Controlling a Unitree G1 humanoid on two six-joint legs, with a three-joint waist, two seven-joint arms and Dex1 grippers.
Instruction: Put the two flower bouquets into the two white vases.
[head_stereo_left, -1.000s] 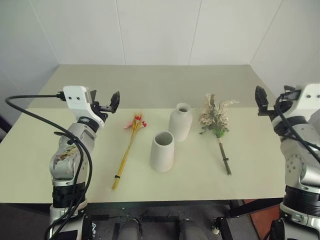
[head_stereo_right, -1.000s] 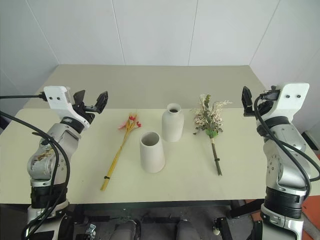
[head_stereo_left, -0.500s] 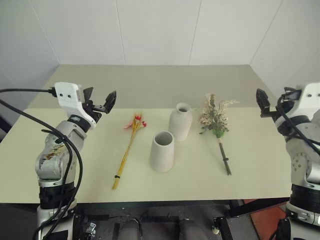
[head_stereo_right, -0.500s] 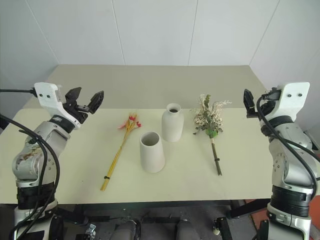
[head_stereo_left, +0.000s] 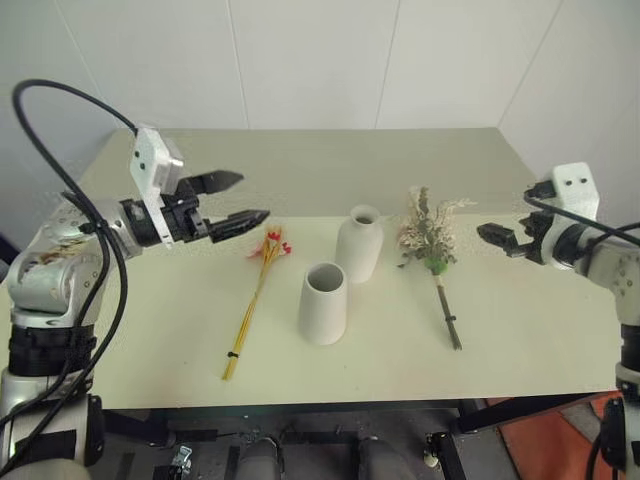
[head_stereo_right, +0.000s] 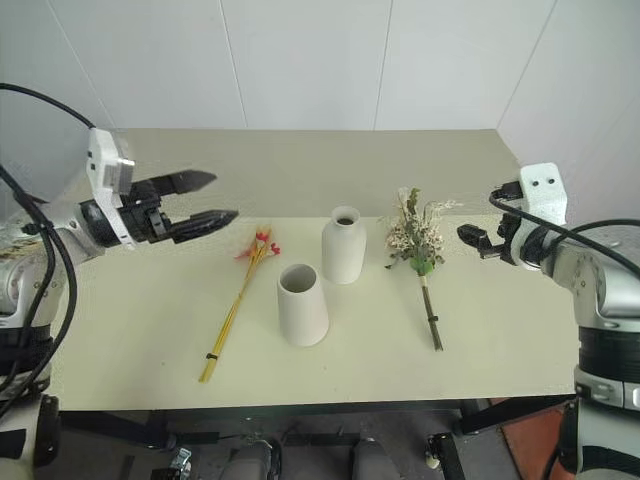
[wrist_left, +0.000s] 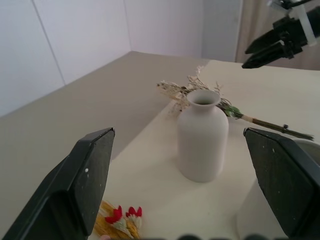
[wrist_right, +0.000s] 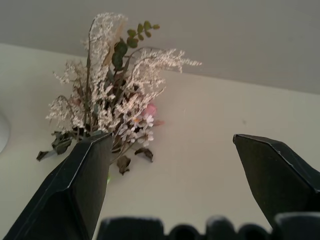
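You see pale beige table (head_stereo_left: 300, 160) set into room corner, white panelled walls (head_stereo_left: 310, 60) behind and beside it, even light, reddish floor (head_stereo_left: 540, 440) lower right.

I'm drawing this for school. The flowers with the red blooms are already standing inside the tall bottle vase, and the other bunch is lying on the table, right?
Not quite. In the left eye view the red-bloomed bunch lies flat on the table, beside the bottle vase, which is empty. The other bunch does lie on the table.

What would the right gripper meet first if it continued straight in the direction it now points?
Most likely the dried bouquet: the open right gripper aims at its beige and green head lying on the table. Depth is unclear, so it may pass slightly beside it.
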